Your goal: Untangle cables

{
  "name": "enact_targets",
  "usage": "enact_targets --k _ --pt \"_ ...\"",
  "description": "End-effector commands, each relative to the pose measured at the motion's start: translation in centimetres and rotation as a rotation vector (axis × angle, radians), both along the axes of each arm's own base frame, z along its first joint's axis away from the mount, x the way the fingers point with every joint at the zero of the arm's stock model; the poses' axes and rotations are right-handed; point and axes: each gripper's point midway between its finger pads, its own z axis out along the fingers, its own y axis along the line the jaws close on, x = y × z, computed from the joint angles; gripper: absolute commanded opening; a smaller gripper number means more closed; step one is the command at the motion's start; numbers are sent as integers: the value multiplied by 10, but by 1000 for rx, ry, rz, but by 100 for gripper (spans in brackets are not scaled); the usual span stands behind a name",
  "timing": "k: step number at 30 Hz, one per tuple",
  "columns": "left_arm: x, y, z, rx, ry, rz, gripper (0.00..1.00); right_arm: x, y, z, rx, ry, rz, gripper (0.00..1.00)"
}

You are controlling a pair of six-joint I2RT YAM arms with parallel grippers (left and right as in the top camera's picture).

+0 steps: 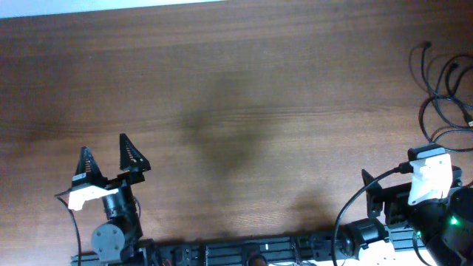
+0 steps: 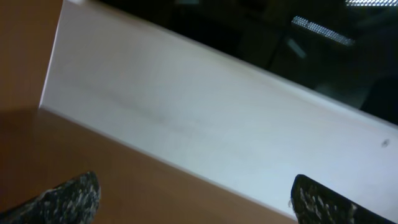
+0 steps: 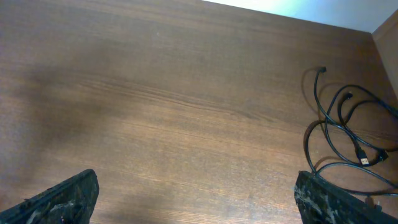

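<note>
The left gripper (image 1: 103,145) hovers over the near-left part of the wooden table (image 1: 244,66) with its two black fingers (image 1: 132,153) spread wide apart and nothing between them. From the left wrist camera, the left gripper (image 2: 189,208) shows only its two speckled finger tips at the bottom corners. Bare brown tabletop lies in front of them, and a pale panel (image 2: 217,124) runs across further ahead. No cord is in sight from there.

To the right of this gripper the table carries only a soft dark shadow (image 1: 222,125) about the middle.

The right gripper (image 1: 395,179) sits low at the near-right corner, partly under its white camera mount (image 1: 429,176). From the right wrist camera the right gripper (image 3: 196,208) stands wide open and empty, with one finger (image 3: 62,199) in each bottom corner and bare wood between them.

The cables (image 1: 437,96) lie ahead of the right gripper and off to its right, by the table's right edge, and well apart from the left gripper. They are thin black cords in several overlapping loops that cross each other. From the right wrist the cables (image 3: 345,134) spread ahead of the right-hand finger. One plug end (image 3: 322,70) points away from the gripper, and a small connector (image 3: 364,160) lies among the loops. The nearest loop passes close by that finger's tip. Whether it touches cannot be told.
</note>
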Motion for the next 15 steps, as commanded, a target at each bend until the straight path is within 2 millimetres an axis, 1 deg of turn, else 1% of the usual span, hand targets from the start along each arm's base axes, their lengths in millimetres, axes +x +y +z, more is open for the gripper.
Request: enact_targets --k 1,4,7,9,10,12,15 --pt "2 11 -26 1 95 64 99 0 -2 0 -4 -6 -10 99" --pt "2 18 -46 -5 176 103 99 0 -2 0 -4 -5 -10 99" --pt "3 15 -54 89 233 99 99 0 -2 0 -4 -5 -10 99" --pt "5 6 -52 215 251 62 99 0 -2 0 -4 -5 -10 99" --pt "7 -1 -51 305 259 31 99 0 -2 0 -4 -5 -10 99" --pt "9 -12 -54 428 279 -20 99 0 -2 0 -4 -5 -10 99" --pt "8 -13 -80 446 384 -42 99 0 -2 0 -4 -5 -10 99"
